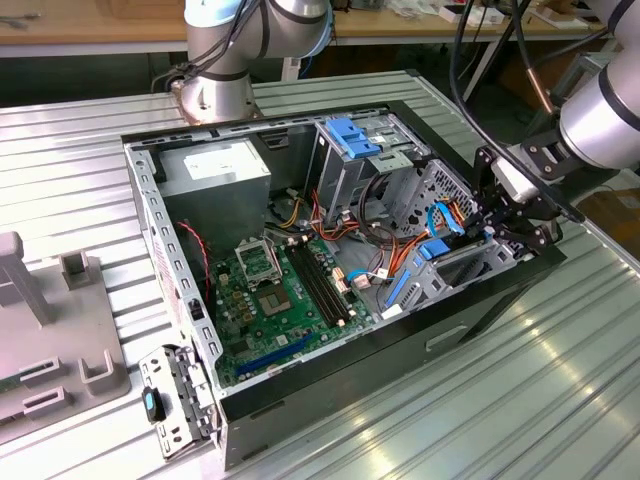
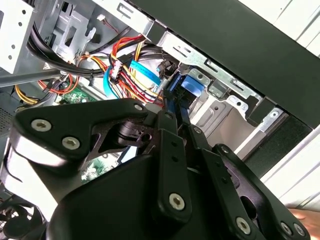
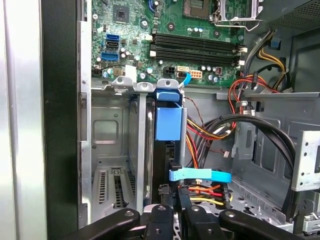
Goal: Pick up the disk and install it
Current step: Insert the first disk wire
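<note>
The disk (image 1: 432,250) stands on edge in the drive bay at the open computer case's side, on the exterior view's right. Its blue rail (image 3: 167,122) and dark edge run down into the grey metal bay (image 3: 107,150). My gripper (image 1: 497,232) reaches in over the case wall and is shut at the end of the disk nearest it. In the first wrist view the gripper (image 3: 176,212) has its black fingers (image 3: 160,220) closed together at the disk's end. In the second wrist view the gripper (image 2: 175,117) meets the disk's blue end (image 2: 190,86).
Red, yellow and orange cables (image 3: 210,132) and a blue flat cable (image 3: 200,175) lie right beside the bay. The motherboard (image 1: 280,290), a grey power-supply box (image 1: 215,170) and a blue-topped drive cage (image 1: 350,135) fill the case. A grey fixture (image 1: 50,330) sits on the exterior view's left.
</note>
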